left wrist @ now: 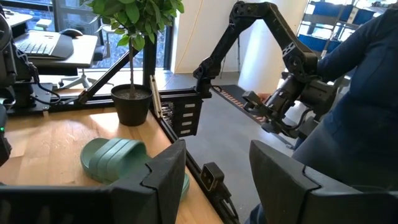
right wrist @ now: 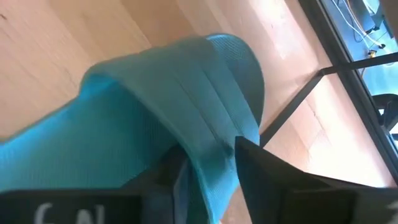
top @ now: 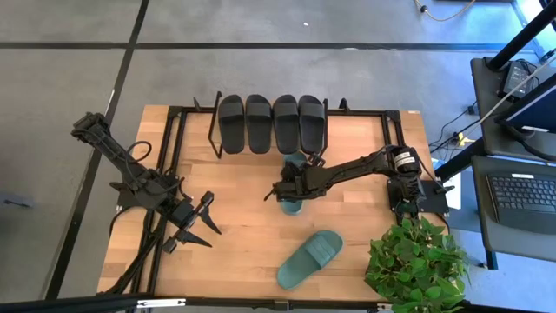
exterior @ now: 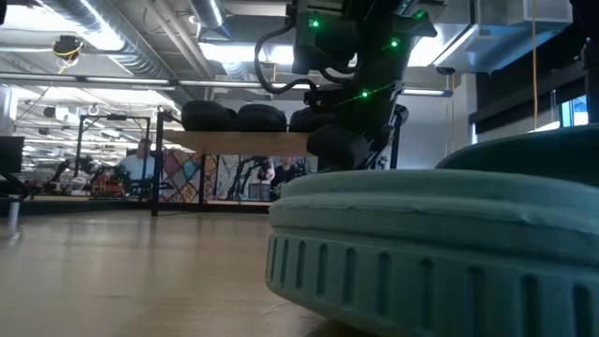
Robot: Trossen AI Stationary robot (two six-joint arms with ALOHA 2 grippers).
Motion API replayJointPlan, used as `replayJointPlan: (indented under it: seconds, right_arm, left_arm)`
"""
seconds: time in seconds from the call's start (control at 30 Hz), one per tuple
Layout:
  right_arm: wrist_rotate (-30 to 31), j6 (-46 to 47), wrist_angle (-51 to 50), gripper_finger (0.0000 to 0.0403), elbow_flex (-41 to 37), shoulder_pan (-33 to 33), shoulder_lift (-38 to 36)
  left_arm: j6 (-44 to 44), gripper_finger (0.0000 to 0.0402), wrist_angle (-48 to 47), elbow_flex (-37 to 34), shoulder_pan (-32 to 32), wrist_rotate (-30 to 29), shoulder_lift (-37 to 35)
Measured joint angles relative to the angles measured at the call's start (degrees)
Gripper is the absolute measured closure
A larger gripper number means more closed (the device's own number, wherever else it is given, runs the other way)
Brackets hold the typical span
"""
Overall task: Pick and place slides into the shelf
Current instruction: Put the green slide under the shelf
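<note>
Four black slides [top: 271, 123] lie side by side on the shelf [exterior: 225, 140] at the table's far edge. My right gripper [top: 291, 187] hangs just in front of the shelf, shut on a green slide [top: 293, 163]. A second green slide [top: 310, 258] lies flat on its sole near the table's near edge, and fills the foreground of the low view [exterior: 440, 243]. My left gripper [top: 195, 224] waits open over the table's left part and touches nothing. My right gripper [right wrist: 208, 158] pinches the green slide's wide strap [right wrist: 205, 124] at its edge between the two fingers [right wrist: 255, 165], one under the strap and one on its outer side. It comes from above. In the low view the slide [exterior: 337, 145] looks lifted off the table.
A potted plant [top: 417, 261] stands at the table's near right corner, close to the lying slide. Black frame rails [top: 161, 200] run along the table's left side. Bare wood lies between the two grippers. A person in dark blue [left wrist: 354, 124] shows beyond the table's near edge.
</note>
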Motion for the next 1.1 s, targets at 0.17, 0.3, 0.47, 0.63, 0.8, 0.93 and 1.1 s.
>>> replayJointPlan:
  seconds: [0.17,0.3,0.47,0.63,0.8,0.93,1.1]
  right_arm:
    - [-1.1,-0.2,0.0,0.0251,0.0,0.0,0.0]
    - [-1.7,-0.3,0.0,0.0218,0.0,0.0,0.0]
    - [-3.2,-0.2,0.0,0.0166,0.0,0.0,0.0]
    - [-3.4,-0.2,0.0,0.0127,0.0,0.0,0.0]
    - [-3.6,-0.2,0.0,0.0110,0.0,0.1,0.0]
    - [-4.2,-0.2,-1.1,0.0109,1.2,0.6,0.0]
    - [-4.2,-0.2,-3.6,0.0109,5.4,1.6,0.0]
  left_arm:
    - [0.0,0.0230,0.0,0.0,0.0,0.0,0.0]
    - [0.0,0.0230,0.0,0.0,0.0,0.0,0.0]
    - [0.0,0.0230,0.0,0.0,0.0,0.0,0.0]
    - [0.0,0.0230,0.0,0.0,0.0,0.0,0.0]
    - [0.1,0.0230,0.0,0.0,0.0,0.0,0.0]
    - [0.2,0.0230,0.0,0.0,0.0,0.0,0.0]
    - [0.1,0.0230,0.0,0.0,0.0,0.0,0.0]
